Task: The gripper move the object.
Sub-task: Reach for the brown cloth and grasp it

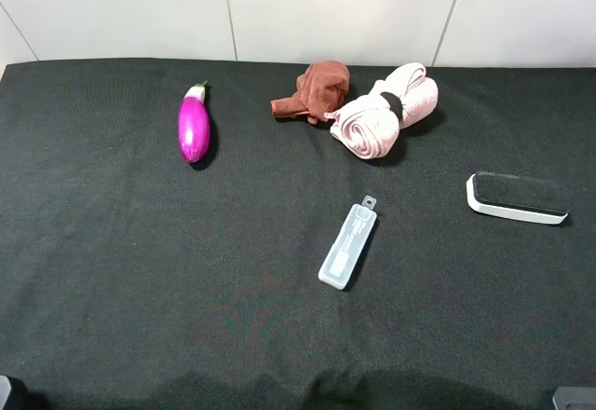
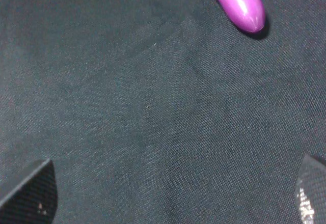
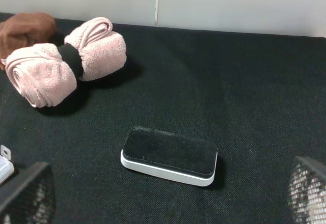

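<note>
Object unspecified; the likeliest is the black-topped eraser (image 3: 169, 156), flat at the right of the bench (image 1: 112, 270) and squarely before the right pincer (image 3: 168, 193), which gapes empty. The left pincer (image 2: 170, 196), likewise spread and empty, faces the eggplant (image 1: 194, 126) at far left. One each: eraser, eggplant, clear case (image 1: 348, 246), pink towel roll (image 1: 382, 116), brown cloth (image 1: 317, 88), mostly spaced, seemingly for clear access.

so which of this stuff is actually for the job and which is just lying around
Likely job, task names no object: right gripper, left gripper, black-topped eraser facing the right gripper, toy eggplant ahead of the left.
Lying about: brown cloth, pink towel roll, clear plastic case.
</note>
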Action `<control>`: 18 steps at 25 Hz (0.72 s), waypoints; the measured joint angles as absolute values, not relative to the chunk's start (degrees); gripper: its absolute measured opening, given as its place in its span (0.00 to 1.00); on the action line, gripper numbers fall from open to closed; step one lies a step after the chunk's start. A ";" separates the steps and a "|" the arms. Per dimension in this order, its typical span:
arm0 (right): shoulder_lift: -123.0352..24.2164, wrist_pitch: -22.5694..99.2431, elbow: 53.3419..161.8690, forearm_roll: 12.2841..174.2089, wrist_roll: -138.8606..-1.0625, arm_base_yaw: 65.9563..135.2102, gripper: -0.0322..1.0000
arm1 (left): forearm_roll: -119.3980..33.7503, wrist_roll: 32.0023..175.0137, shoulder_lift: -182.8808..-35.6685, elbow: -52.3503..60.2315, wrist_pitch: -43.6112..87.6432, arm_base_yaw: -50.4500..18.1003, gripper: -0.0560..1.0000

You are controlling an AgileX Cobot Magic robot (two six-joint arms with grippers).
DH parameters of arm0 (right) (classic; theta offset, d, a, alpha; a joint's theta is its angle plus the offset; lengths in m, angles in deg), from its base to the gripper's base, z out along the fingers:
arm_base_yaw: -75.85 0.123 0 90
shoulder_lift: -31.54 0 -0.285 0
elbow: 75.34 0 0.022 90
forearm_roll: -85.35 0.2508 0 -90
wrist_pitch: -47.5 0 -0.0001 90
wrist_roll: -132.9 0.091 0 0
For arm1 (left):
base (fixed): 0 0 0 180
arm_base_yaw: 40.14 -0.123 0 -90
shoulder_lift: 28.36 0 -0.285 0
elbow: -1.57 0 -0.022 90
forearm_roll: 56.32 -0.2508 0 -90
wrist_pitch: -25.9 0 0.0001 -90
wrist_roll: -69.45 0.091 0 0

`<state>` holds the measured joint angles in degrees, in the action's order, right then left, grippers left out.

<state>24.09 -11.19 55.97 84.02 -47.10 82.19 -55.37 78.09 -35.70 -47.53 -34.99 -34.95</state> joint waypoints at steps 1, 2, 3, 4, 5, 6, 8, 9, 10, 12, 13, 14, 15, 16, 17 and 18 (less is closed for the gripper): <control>24.09 -11.19 55.97 84.02 -47.10 82.19 0.70 | -55.37 78.09 -35.70 -47.53 -34.99 -34.95 0.99; 24.09 -11.19 55.97 84.02 -47.10 82.19 0.70 | -55.37 78.09 -35.70 -47.53 -34.99 -34.95 0.99; 24.09 -11.19 55.97 84.02 -47.10 82.19 0.70 | -55.37 78.09 -35.70 -47.53 -34.99 -34.95 0.99; 24.09 -11.19 55.97 84.02 -47.10 82.19 0.70 | -55.37 78.09 -35.70 -47.53 -34.99 -34.95 0.99; 24.09 -11.19 55.97 84.02 -47.10 82.19 0.70 | -55.37 78.09 -35.70 -47.53 -34.99 -34.95 0.99; 24.09 -11.19 55.97 84.02 -47.10 82.19 0.70 | -55.37 78.09 -35.70 -47.53 -34.99 -34.95 0.99; 24.09 -11.19 55.97 84.02 -47.10 82.19 0.70 | -55.37 78.09 -35.70 -47.53 -34.99 -34.95 0.99; 24.09 -11.19 55.97 84.02 -47.10 82.19 0.70 | -55.37 78.09 -35.70 -47.53 -34.99 -34.95 0.99; 24.09 -11.19 55.97 84.02 -47.10 82.19 0.70 | -55.37 78.09 -35.70 -47.53 -34.99 -34.95 0.99; 24.09 -11.19 55.97 84.02 -47.10 82.19 0.70 | -55.37 78.09 -35.70 -47.53 -34.99 -34.95 0.99; 24.09 -11.19 55.97 84.02 -47.10 82.19 0.70 | -55.37 78.09 -35.70 -47.53 -34.99 -34.95 0.99; 24.09 -11.19 55.97 84.02 -47.10 82.19 0.70 | -55.37 78.09 -35.70 -47.53 -34.99 -34.95 0.99; 24.09 -11.19 55.97 84.02 -47.10 82.19 0.70 | -55.37 78.09 -35.70 -47.53 -34.99 -34.95 0.99; 24.09 -11.19 55.97 84.02 -47.10 82.19 0.70 | -55.37 78.09 -35.70 -47.53 -34.99 -34.95 0.99; 24.09 -11.19 55.97 84.02 -47.10 82.19 0.70 | -55.37 78.09 -35.70 -47.53 -34.99 -34.95 0.99; 24.09 -11.19 55.97 84.02 -47.10 82.19 0.70 | -55.37 78.09 -35.70 -47.53 -34.99 -34.95 0.99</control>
<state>24.09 -11.19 55.97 84.02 -47.10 82.19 -55.37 78.09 -35.70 -47.53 -34.99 -34.95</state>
